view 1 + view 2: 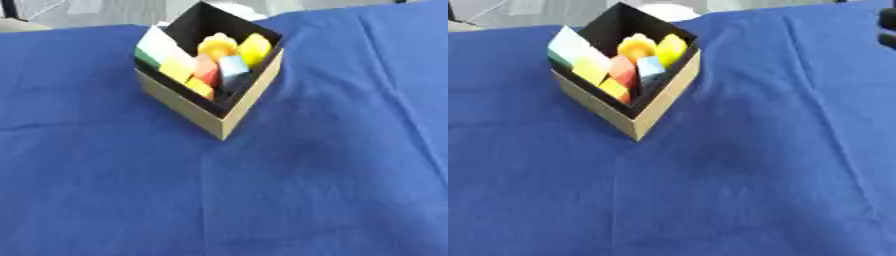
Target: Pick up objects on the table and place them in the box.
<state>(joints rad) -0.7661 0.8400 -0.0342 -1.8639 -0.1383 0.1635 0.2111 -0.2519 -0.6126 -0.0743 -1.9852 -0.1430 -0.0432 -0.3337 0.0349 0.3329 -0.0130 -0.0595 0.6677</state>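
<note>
The near part of the desk (262, 200) is covered by a blue cloth (105, 165) with soft creases running across and down it; nothing lies on this near stretch. Further back stands the box (197, 107), tan on the outside and black within, set cornerwise so that one corner points toward the viewer. Inside it the objects are packed close together: a white and green block (156, 48) leans against the left wall; beside it sits a yellow block (178, 67); a red piece (207, 70) and a pale blue block (233, 67) lie near the middle; a small orange-yellow piece (199, 87) rests by the near wall; behind them are a rounded orange-yellow shape (217, 46) and a yellow piece (255, 48) against the far right wall. At the far right edge of the right eye view a dark part of the right robot hand (888, 27) shows above the cloth; whether its fingers are apart or together cannot be told; the left robot hand shows in neither view.
</note>
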